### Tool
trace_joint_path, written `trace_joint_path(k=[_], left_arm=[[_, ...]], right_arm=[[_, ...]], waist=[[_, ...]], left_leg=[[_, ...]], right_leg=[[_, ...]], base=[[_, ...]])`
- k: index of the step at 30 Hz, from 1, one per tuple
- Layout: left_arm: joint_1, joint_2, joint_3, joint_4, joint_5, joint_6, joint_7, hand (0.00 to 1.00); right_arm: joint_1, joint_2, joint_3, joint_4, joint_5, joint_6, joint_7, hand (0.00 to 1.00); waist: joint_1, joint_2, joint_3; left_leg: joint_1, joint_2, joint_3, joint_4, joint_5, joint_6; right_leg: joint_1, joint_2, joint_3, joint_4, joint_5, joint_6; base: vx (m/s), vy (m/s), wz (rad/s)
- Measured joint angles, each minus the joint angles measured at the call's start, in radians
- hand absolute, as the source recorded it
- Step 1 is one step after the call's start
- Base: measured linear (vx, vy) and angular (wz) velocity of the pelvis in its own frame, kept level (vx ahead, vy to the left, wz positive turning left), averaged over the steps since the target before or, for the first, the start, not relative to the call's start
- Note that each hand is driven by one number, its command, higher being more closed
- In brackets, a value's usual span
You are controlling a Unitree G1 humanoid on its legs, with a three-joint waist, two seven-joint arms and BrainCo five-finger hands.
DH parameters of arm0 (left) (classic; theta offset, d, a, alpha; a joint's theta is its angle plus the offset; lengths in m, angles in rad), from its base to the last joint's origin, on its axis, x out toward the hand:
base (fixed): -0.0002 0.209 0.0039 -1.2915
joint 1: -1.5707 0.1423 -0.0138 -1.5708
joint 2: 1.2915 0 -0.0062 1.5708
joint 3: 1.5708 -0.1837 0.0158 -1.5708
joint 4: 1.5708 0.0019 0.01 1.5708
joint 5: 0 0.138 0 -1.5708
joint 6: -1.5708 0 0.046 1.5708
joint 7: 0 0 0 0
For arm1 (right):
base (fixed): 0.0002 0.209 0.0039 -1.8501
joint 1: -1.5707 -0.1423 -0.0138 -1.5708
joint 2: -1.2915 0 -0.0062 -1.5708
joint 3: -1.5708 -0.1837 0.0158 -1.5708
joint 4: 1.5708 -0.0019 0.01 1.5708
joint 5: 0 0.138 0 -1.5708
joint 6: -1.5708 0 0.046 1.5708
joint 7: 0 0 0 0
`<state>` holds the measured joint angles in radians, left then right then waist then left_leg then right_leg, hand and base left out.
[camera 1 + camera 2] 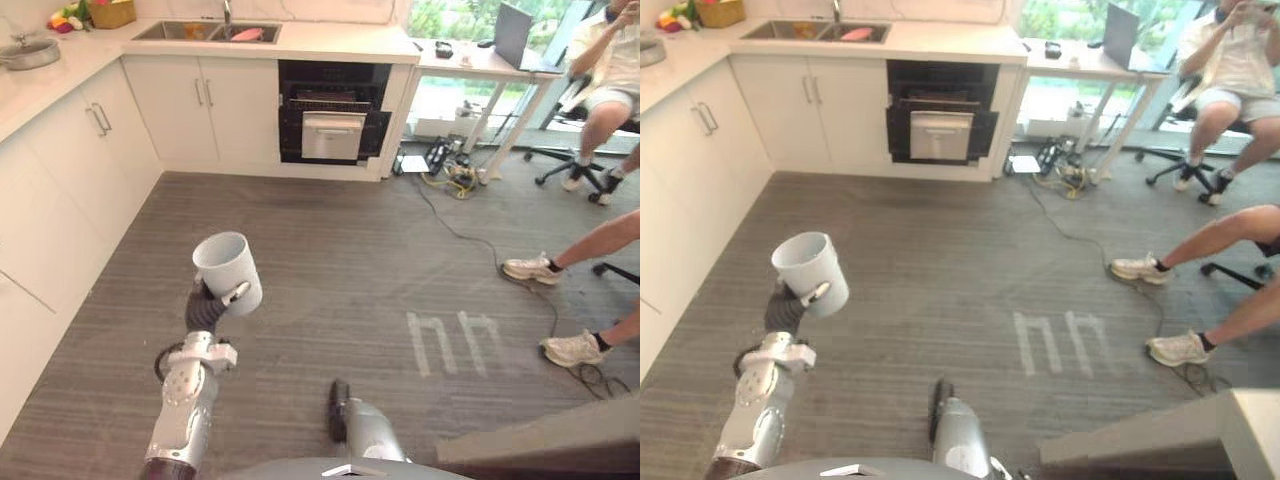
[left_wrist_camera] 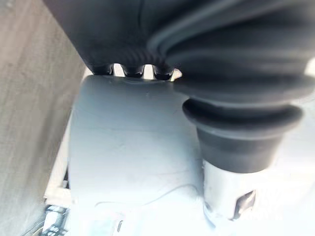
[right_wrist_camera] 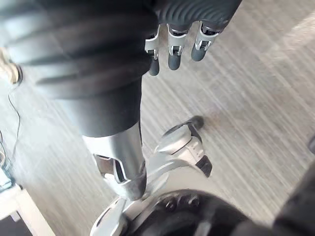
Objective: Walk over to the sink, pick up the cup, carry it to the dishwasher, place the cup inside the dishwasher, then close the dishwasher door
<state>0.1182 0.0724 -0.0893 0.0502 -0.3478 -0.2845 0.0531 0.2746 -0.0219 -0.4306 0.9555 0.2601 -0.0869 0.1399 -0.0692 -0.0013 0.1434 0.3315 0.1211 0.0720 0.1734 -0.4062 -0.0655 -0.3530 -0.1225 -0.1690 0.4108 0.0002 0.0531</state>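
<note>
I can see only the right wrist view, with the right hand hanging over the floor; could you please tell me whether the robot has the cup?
Observer: Yes. The left hand has its fingers curled round the white cup, held upright above the floor.
Operator: Thank you. Is the dishwasher open?
Observer: It looks open: the dishwasher, under the counter beside the sink, shows its dark inside and racks.
Operator: Is anyone nearby?
Observer: A person's legs stretch over the floor on the robot's right.
</note>
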Motion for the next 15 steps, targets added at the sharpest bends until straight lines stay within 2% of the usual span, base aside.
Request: trace_joint_path(k=[1,2,3,5,7,8,9,10,11,12,13,14,15], left_arm=[[-0.011,-0.012,-0.002,-0.004,0.0,0.0,0.0,1.0],[-0.031,-0.024,-0.002,-0.02,0.001,0.0,-0.004,1.0],[-0.047,-0.025,-0.002,-0.025,0.002,0.0,-0.008,1.0],[-0.048,-0.027,-0.013,-0.025,0.011,0.001,-0.009,1.0],[-0.044,-0.027,-0.043,-0.025,0.023,0.001,-0.008,1.0],[-0.035,-0.04,-0.051,-0.025,0.037,0.0,-0.009,1.0],[-0.031,-0.045,-0.051,-0.022,0.039,0.0,-0.01,1.0],[-0.024,-0.045,-0.047,-0.021,0.04,0.001,-0.012,1.0],[-0.011,-0.041,-0.03,-0.02,0.04,0.001,-0.015,1.0],[0.001,-0.032,-0.013,-0.02,0.038,0.001,-0.013,1.0],[0.003,-0.03,-0.003,-0.02,0.038,0.001,-0.015,1.0],[0.003,-0.028,0.015,-0.021,0.038,0.0,-0.015,1.0],[0.003,-0.02,0.028,-0.021,0.04,0.0,-0.014,1.0]], right_arm=[[0.003,-0.006,-0.001,-0.003,-0.006,-0.002,0.0,0.0],[0.014,-0.019,0.002,-0.013,-0.012,-0.004,0.0,0.0],[0.004,-0.03,0.006,-0.019,-0.01,-0.005,-0.007,0.0],[0.007,-0.035,0.002,-0.037,-0.011,-0.006,-0.018,0.0],[0.004,-0.027,0.012,-0.037,-0.011,-0.009,-0.03,0.0],[0.008,-0.028,0.025,-0.036,-0.01,-0.022,-0.039,0.0],[0.007,-0.028,0.026,-0.035,-0.009,-0.025,-0.04,0.0],[0.0,-0.029,0.034,-0.035,0.011,-0.042,-0.043,0.0],[-0.007,-0.029,0.051,-0.034,0.037,-0.069,-0.05,0.0],[-0.013,-0.028,0.074,-0.031,0.064,-0.098,-0.057,0.0],[-0.019,-0.029,0.08,-0.031,0.07,-0.115,-0.057,0.0],[-0.045,-0.035,0.097,-0.031,0.089,-0.142,-0.057,0.0],[-0.083,-0.051,0.117,-0.038,0.089,-0.163,-0.057,0.0]], waist=[[-0.005,0.024,-0.004],[-0.007,0.059,-0.019],[-0.004,0.068,-0.018],[-0.012,0.07,-0.026],[-0.012,0.074,-0.036],[-0.012,0.067,-0.036],[-0.01,0.072,-0.037],[-0.003,0.083,-0.034],[0.012,0.08,-0.028],[0.031,0.06,-0.023],[0.042,0.052,-0.026],[0.064,0.038,-0.027],[0.074,0.03,-0.025]], left_leg=[[0.005,0.016,-0.014,-0.002,-0.014,0.015],[0.001,0.034,-0.044,-0.001,-0.015,0.032],[-0.001,0.041,-0.057,0.02,0.016,0.02],[-0.003,0.056,-0.102,0.092,0.087,0.016],[-0.071,0.085,-0.12,0.284,0.153,-0.043],[-0.212,0.107,-0.154,0.566,0.29,-0.145],[-0.273,0.119,-0.154,0.685,0.327,-0.147],[-0.355,0.146,-0.131,0.846,0.311,-0.107],[-0.439,0.167,-0.078,0.99,0.268,-0.043],[-0.5,0.16,-0.009,1.014,0.224,0.0],[-0.53,0.151,0.025,0.984,0.203,0.016],[-0.582,0.126,0.101,0.865,0.169,0.041],[-0.624,0.091,0.166,0.677,0.159,0.053]], right_leg=[[-0.009,0.008,-0.008,0.046,-0.014,-0.006],[-0.043,0.018,-0.009,0.141,-0.084,-0.034],[-0.053,0.014,-0.012,0.199,-0.134,-0.042],[-0.01,-0.001,-0.05,0.265,-0.233,-0.046],[0.056,0.004,-0.087,0.272,-0.302,-0.052],[0.118,0.021,-0.101,0.246,-0.343,-0.06],[0.149,0.036,-0.105,0.224,-0.356,-0.069],[0.206,0.066,-0.106,0.179,-0.36,-0.082],[0.298,0.094,-0.1,0.11,-0.36,-0.091],[0.391,0.096,-0.095,0.038,-0.349,-0.089],[0.427,0.093,-0.088,0.003,-0.333,-0.076],[0.479,0.078,-0.058,-0.06,-0.316,-0.052],[0.516,0.054,-0.03,-0.107,-0.305,-0.032]], base=[[0.52,-0.223,0.85],[0.49,-0.216,0.72],[0.6,-0.289,0.67],[0.55,-0.29,0.61],[0.64,-0.311,0.55],[0.54,-0.246,0.36],[0.52,-0.198,0.25],[0.5,-0.132,-0.08],[0.61,-0.109,-0.3],[0.49,-0.052,-0.4],[0.5,-0.001,-0.62],[0.52,0.066,-0.77],[0.55,0.103,-0.76]])
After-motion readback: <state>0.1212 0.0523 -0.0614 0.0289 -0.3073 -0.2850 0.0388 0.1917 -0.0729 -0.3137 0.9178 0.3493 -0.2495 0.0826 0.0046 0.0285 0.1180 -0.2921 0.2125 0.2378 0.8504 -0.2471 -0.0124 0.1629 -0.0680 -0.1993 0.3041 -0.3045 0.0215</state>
